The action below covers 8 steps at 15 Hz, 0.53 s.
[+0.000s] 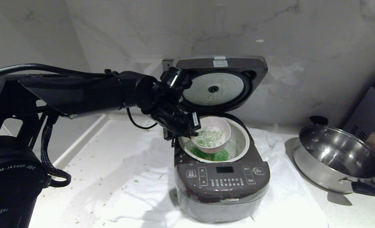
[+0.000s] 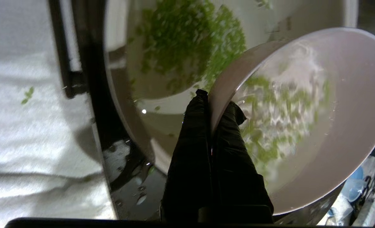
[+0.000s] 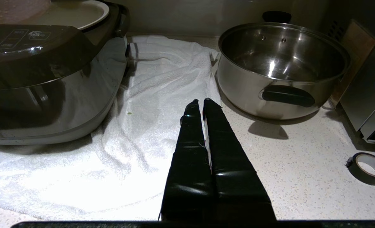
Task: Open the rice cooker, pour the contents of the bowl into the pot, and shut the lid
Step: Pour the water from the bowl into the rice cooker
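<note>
The dark rice cooker [image 1: 222,186] stands open on a white towel, its lid [image 1: 219,84] upright at the back. My left gripper [image 1: 192,134] [image 2: 217,103] is shut on the rim of the pale pink bowl [image 1: 214,134] [image 2: 348,110], which hangs tilted over the white-rimmed pot [image 1: 242,148] [image 2: 117,47]. Green chopped bits [image 1: 211,136] [image 2: 279,120] cling inside the bowl, and more green bits [image 1: 212,155] [image 2: 187,41] lie in the pot. My right gripper [image 3: 199,104] is shut and empty, well above the counter to the right of the cooker.
A steel pan [image 1: 336,158] [image 3: 282,66] with black handles sits to the right of the cooker. The towel [image 1: 136,190] [image 3: 89,158] carries scattered green bits. A tape roll [image 3: 367,167] lies on the counter, a dark appliance [image 1: 374,117] stands far right, and a marble wall is behind.
</note>
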Motion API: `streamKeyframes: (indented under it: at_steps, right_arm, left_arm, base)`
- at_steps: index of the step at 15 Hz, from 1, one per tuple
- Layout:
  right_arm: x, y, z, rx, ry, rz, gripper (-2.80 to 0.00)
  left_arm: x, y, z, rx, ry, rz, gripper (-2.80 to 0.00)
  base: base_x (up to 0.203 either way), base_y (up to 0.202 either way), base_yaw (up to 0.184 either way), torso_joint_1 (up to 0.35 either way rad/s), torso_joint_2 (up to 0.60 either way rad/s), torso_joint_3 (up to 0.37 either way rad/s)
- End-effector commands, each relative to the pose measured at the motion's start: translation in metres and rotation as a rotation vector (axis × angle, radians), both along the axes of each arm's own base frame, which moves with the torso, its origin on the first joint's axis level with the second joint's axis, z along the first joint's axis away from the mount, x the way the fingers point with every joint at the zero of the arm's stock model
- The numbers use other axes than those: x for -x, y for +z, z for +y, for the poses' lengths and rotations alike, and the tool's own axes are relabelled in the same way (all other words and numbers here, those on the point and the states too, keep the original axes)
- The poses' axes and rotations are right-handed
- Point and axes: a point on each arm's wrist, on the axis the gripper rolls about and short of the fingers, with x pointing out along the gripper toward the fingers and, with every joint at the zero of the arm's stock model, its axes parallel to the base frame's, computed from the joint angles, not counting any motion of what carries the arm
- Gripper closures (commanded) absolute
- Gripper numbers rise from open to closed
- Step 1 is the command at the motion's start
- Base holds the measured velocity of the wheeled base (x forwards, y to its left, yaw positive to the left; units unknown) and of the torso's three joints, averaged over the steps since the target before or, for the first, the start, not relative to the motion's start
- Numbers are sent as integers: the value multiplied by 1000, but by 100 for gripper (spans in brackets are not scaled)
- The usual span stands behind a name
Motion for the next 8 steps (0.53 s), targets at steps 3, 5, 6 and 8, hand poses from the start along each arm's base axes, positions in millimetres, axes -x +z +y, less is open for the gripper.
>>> streamKeyframes:
  at_steps: [3,5,6,8]
  right_arm:
    - [0,0,0,0,0,1,0]
    - [0,0,0,0,0,1,0]
    - [0,0,0,0,0,1,0]
    - [0,0,0,0,0,1,0]
  left_arm:
    - [1,-7,-20,38,-11,-25,0]
    - [-1,-19,-33,3,16,-62,0]
    - [-2,-26,-40,-14,33,-89,0]
    - [-4,-29,-53,5,53,-162,0]
  base:
    - [0,0,0,0,0,0]
    - [0,0,0,0,0,0]
    - [0,0,0,0,0,0]
    - [0,0,0,0,0,0]
